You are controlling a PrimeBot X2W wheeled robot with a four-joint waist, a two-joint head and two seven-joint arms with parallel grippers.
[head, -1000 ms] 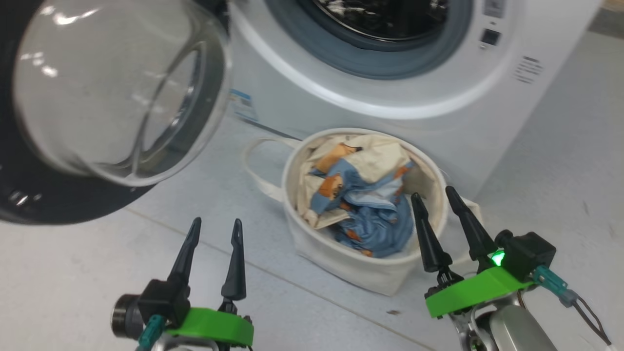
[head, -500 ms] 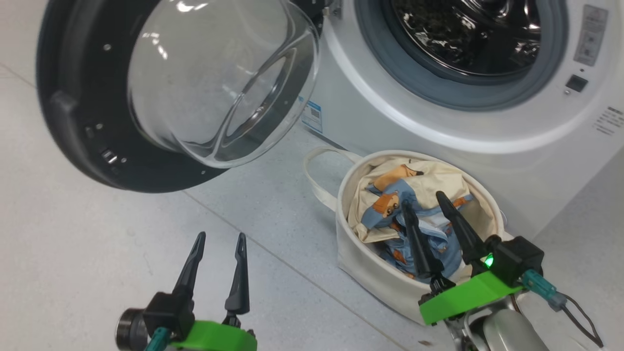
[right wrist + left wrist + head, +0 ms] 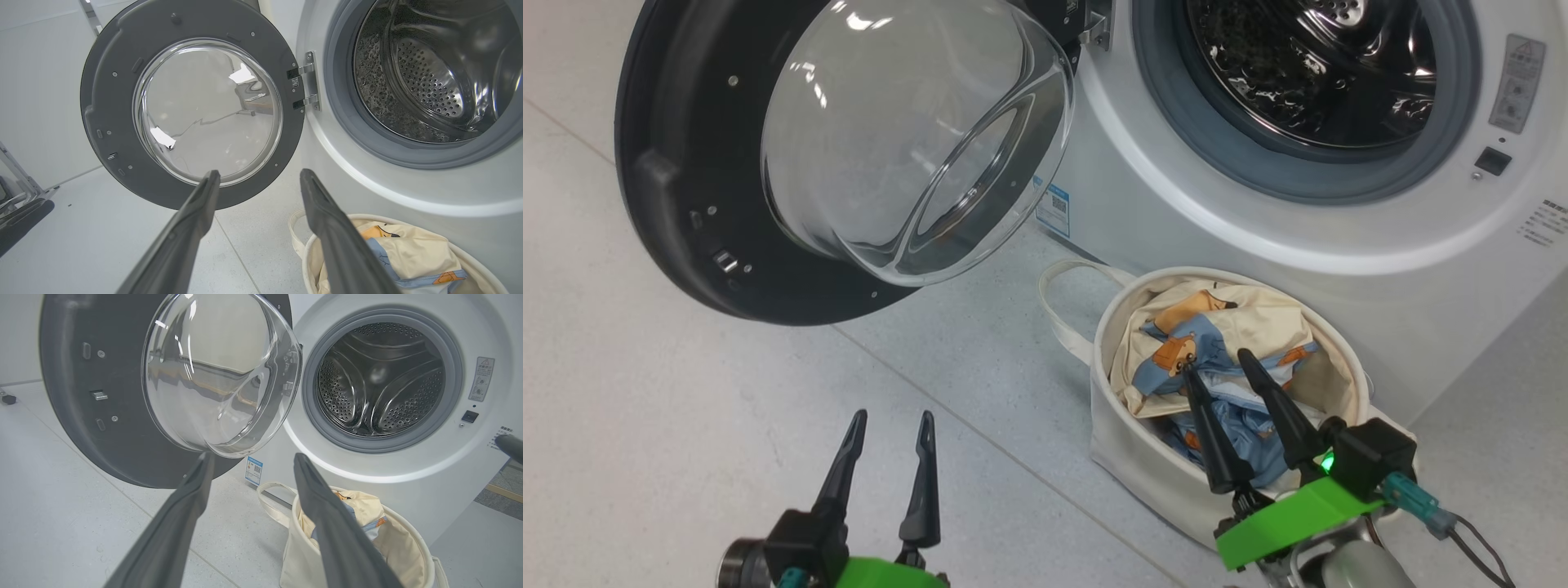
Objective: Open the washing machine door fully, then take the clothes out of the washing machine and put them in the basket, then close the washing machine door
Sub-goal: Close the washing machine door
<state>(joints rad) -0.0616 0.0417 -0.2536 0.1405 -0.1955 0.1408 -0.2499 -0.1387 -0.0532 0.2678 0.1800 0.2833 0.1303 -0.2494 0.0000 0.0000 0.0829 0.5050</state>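
The white washing machine (image 3: 1225, 220) stands ahead with its door (image 3: 678, 204) swung wide open to the left, black rim and bulging glass centre (image 3: 915, 139) facing me. The steel drum (image 3: 382, 379) looks bare inside. Blue bear-print clothes (image 3: 1217, 351) with cream lining lie piled in the cream basket (image 3: 1143, 457) on the floor in front of the machine. My right gripper (image 3: 1215, 367) hovers open over the basket's near rim, fingers empty. My left gripper (image 3: 890, 420) is open and empty above the bare floor, left of the basket. The door (image 3: 192, 118) and basket (image 3: 310, 253) also show in the right wrist view.
Grey tiled floor (image 3: 686, 408) spreads to the left and in front of the machine. The basket's looped handle (image 3: 1062, 302) lies toward the door. A dark metal frame (image 3: 16, 196) stands at the far left of the right wrist view.
The head camera has tilted up, so the door and drum show more fully. The right gripper has moved left over the basket. Both grippers stay open.
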